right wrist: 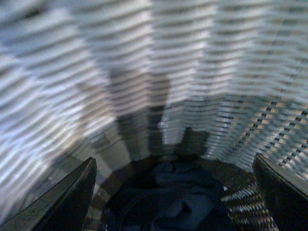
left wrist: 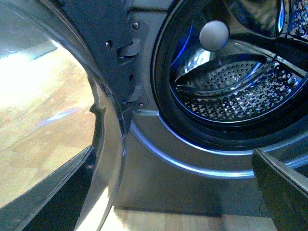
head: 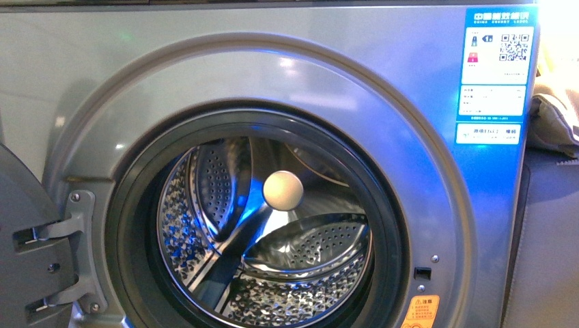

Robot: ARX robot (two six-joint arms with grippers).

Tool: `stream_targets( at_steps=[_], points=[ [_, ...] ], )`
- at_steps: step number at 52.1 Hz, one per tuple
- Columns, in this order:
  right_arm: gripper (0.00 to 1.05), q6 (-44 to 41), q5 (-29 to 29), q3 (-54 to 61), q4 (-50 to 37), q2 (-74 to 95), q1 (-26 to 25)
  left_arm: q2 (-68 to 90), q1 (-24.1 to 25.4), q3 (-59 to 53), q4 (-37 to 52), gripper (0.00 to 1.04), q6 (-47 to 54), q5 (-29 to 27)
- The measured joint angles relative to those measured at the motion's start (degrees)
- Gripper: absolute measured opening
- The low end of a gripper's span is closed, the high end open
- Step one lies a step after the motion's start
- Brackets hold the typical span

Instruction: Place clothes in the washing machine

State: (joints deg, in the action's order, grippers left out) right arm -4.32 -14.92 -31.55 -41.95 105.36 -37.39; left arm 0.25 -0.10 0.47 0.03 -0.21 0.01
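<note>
Two claws are in service, and neither holds anything. My right claw (right wrist: 173, 163) is spread wide inside a woven basket (right wrist: 144, 72), with its fingers (right wrist: 72, 192) well apart. The clothes (right wrist: 168, 192), a dark blue crumpled heap, lie at the bottom of that basket, between and beyond the fingers. No contact is visible. This view is blurred, so finer detail cannot be told.

My left claw (left wrist: 173, 159) is likewise open and empty. It sits low in front of the washing machine (head: 205, 68), near the swung-out door.

In the front view, the door (head: 27, 225) stands open at the left edge of the frame. The porthole fills the centre and lower part. The drum (head: 300, 273) holds no garment; a pale round knob (head: 283, 190) shows deep inside it at mid-frame. An energy label (head: 495, 75) is at the upper right and an orange sticker (head: 420, 313) at the lower right. Beige fabric (head: 553, 116) lies past the machine at the right edge.

Status, as judged:
- Done: door open, drum accessible, right claw positioned over the load.
- Remaining: close on the clothes, lift them clear of the basket, carry them through the porthole, release them in the drum.

The task is at an early stage.
</note>
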Motion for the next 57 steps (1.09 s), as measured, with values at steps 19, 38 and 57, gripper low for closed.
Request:
stream_targets(
  at_steps=[19, 38, 57],
  points=[
    [0.97, 0.3, 3.0, -11.4, -0.6, 28.1, -0.1, 0.0, 0.0, 0.0, 0.0, 0.98, 0.0, 0.0],
    [0.97, 5.0, 5.9, -24.4, 2.8, 48.0, -0.5, 0.0, 0.0, 0.0, 0.0, 0.98, 0.0, 0.0],
    [0.97, 8.8, 4.9, -30.9, 3.8, 57.5, -0.9, 0.0, 0.0, 0.0, 0.0, 0.98, 0.0, 0.0]
  ],
)
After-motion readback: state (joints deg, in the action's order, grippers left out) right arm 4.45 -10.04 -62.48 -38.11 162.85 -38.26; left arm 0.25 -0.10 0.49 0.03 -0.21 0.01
